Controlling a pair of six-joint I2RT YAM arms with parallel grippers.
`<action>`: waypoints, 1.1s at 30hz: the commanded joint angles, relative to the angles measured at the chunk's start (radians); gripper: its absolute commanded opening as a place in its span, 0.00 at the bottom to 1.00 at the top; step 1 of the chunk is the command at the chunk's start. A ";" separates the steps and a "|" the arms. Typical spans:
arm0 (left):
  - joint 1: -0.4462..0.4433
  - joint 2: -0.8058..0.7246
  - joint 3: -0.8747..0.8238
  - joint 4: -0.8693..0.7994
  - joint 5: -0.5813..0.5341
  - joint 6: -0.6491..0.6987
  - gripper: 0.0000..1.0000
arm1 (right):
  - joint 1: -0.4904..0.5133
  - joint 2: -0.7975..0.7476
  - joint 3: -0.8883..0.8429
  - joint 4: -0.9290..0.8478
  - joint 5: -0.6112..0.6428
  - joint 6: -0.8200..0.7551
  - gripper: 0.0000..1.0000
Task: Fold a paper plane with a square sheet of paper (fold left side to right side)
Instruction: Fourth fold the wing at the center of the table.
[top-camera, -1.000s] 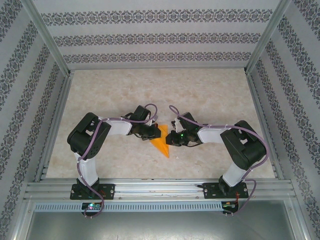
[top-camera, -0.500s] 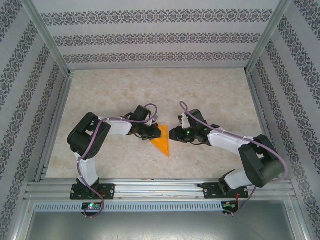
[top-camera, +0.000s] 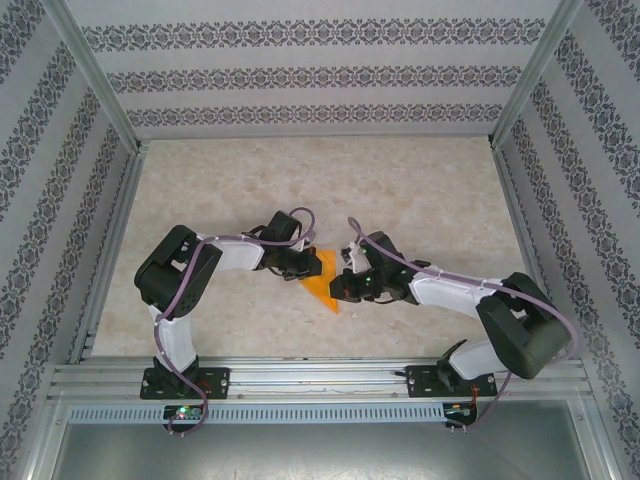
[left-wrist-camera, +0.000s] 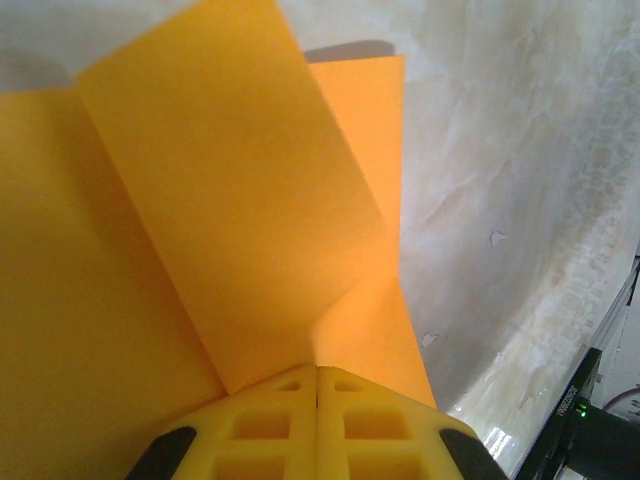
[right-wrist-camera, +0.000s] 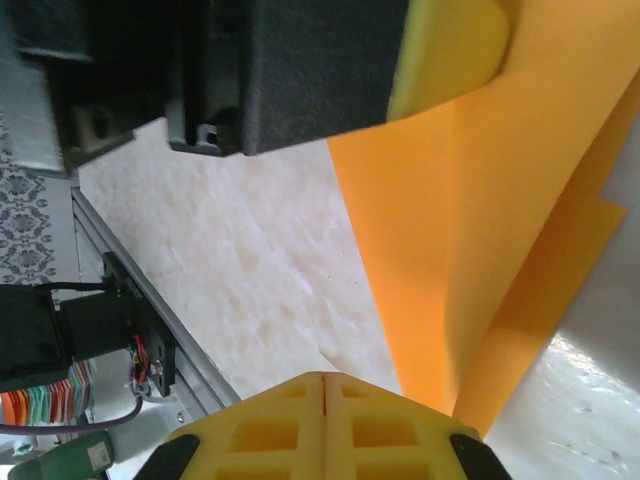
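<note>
seemingly the main risk shows from above: the paper (top-camera: 322, 284), an angular orange wedge, lies on the counter (top-camera: 420, 190) between the two arms. the left hand (top-camera: 298, 267) is on its left edge and the right hand (top-camera: 346, 285) is at its right edge. if one hand drags sideways while the other grips, i judge the thin sheet could tear or the crease could land crooked. both hands cover part of the paper here, so its full outline is hard to make out, and from this height i cannot tell how the fingers stand.

next, the left wrist view: the yellow fingers (left-wrist-camera: 260, 425) are pressed together with no gap, and a raised flap of the paper (left-wrist-camera: 210, 200) runs into their tip, so this hand seems to pinch it. the flap stands off the layer below, and if the pinch slips it would likely spring back flat. the contact itself is cut off at the bottom edge.

lastly, the right wrist view: its own fingers (right-wrist-camera: 270, 430) are closed together with nothing visibly between them, just beside the paper (right-wrist-camera: 470, 220), which curves up toward the left hand's yellow finger. a hard push from here could buckle the sheet. whether the tip touches the paper i cannot tell.
</note>
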 joint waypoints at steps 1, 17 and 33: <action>-0.011 0.024 -0.015 -0.106 -0.104 0.015 0.00 | 0.015 0.045 -0.006 0.043 -0.012 0.021 0.00; -0.010 0.032 -0.005 -0.112 -0.106 0.015 0.00 | 0.046 0.103 -0.046 0.058 0.011 0.029 0.00; -0.010 0.035 -0.008 -0.115 -0.107 0.017 0.00 | 0.061 0.115 -0.067 0.062 0.021 0.031 0.00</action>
